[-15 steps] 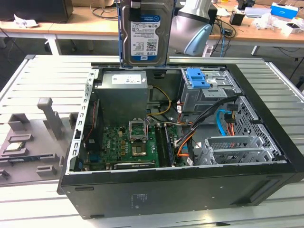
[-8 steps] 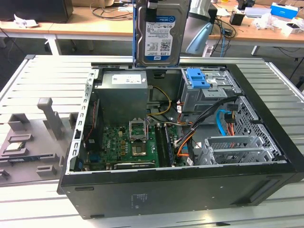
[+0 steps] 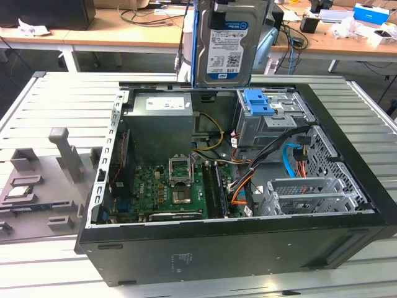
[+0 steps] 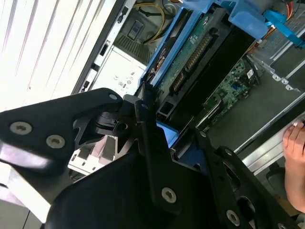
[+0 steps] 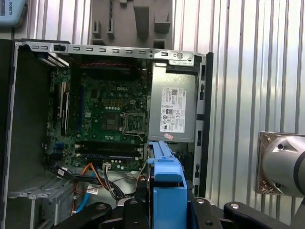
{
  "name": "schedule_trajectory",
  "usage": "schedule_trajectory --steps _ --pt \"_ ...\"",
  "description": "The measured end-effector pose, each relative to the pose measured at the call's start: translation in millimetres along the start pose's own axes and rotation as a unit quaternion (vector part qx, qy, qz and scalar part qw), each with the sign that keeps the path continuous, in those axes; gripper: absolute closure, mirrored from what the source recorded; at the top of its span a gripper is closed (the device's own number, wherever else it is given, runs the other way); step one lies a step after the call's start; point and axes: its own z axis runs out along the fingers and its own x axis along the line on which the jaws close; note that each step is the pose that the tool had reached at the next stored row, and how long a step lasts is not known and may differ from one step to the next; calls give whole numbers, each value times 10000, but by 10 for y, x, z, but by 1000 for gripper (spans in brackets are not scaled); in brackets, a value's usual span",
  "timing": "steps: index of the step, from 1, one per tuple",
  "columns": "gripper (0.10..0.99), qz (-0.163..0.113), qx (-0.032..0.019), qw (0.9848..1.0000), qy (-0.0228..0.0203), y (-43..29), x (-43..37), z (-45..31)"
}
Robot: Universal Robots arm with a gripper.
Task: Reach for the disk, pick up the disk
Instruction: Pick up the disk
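Note:
The disk point(image 3: 226, 46) hangs upright above the back of the open computer case point(image 3: 236, 248). Its white-and-blue label faces the exterior camera, and blue rails run down its sides. My gripper point(image 3: 222, 11) holds it from above, shut on it. In the second wrist view the black fingers point(image 4: 143, 109) clamp the disk point(image 4: 200, 52), whose green circuit-board underside and blue rail show. In the first wrist view the disk's blue rail point(image 5: 167, 191) stands edge-on between the fingers of the gripper point(image 5: 167, 212), high over the case.
Inside the case lie the motherboard point(image 3: 167, 186), the grey power-supply box point(image 3: 162, 121), a blue caddy point(image 3: 257, 102) on the drive cage, and cables. A grey foam tray point(image 3: 43, 180) sits at the exterior view's left. A person's hand point(image 4: 295, 157) rests by the case edge.

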Motion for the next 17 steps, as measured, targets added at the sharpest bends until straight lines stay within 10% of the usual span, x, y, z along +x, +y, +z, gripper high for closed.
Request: schedule_trajectory --steps 5,17 --pt "718 1 0 10000 0 -182 10 -7" --pt "718 0 0 10000 0 -195 37 -7"
